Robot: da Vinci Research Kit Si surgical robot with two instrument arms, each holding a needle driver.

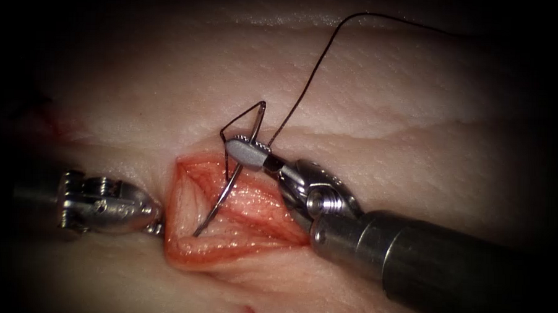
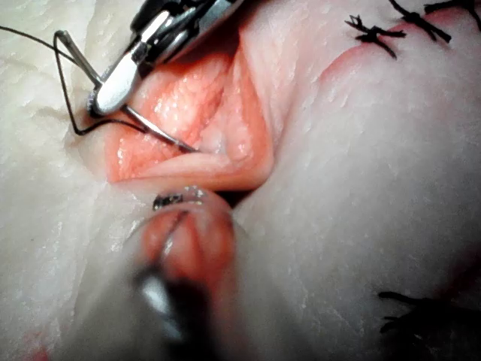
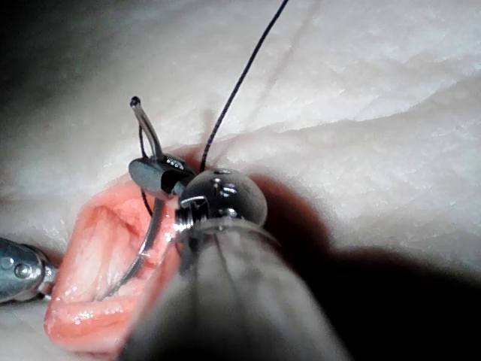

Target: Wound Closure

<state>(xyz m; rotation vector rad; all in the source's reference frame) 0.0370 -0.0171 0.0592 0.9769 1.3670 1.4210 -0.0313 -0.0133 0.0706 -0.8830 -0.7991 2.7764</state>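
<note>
We hold the needle over the open cut

Our right tool [image 1: 249,153] is clamped on the needle [image 1: 218,204] near its thread [image 1: 313,71] end, point low inside the cut [image 1: 227,223], not visibly piercing tissue [image 1: 386,104]; left tool [image 1: 155,219] at the cut's left edge, grip unclear. We'd keep the clamp firm and the curve square to the edge.

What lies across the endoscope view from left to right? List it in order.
left tool, at the cut's left edge → open cut in the tissue → needle, its tip over the cut → right tool, gripping the needle near its thread end → thread rising away
</note>
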